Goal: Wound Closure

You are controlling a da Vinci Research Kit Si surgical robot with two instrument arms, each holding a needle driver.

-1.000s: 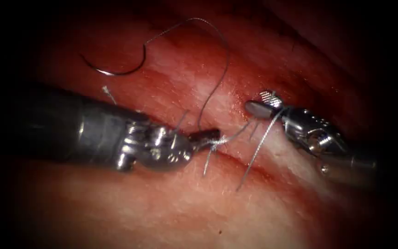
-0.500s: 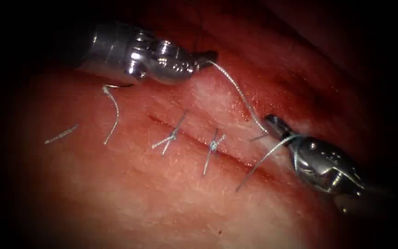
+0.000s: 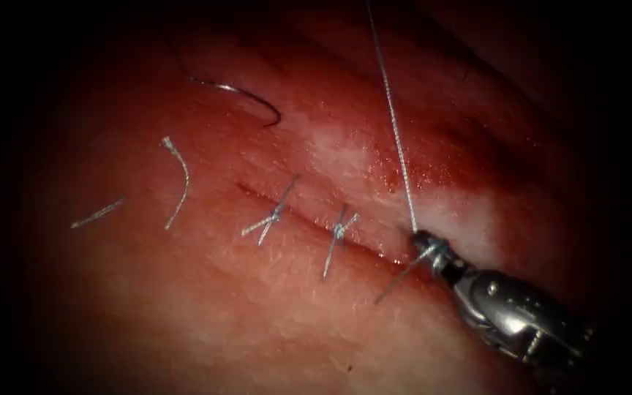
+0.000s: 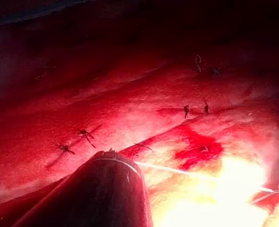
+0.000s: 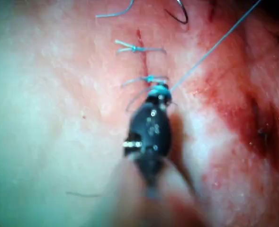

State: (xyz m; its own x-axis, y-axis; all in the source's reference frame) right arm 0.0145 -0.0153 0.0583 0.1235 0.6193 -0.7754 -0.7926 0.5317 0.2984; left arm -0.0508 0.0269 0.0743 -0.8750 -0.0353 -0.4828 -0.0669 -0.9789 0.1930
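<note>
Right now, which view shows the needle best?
The endoscope view: the needle lies free on the tissue above the cut, most of its curve visible. The right wrist view catches part of it.

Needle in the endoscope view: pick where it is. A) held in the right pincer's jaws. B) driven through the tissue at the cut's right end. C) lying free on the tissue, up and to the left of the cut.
C: the curved needle lies on the tissue with no tool on it, while the right pincer is at the cut, its jaws closed on the thread.
</note>
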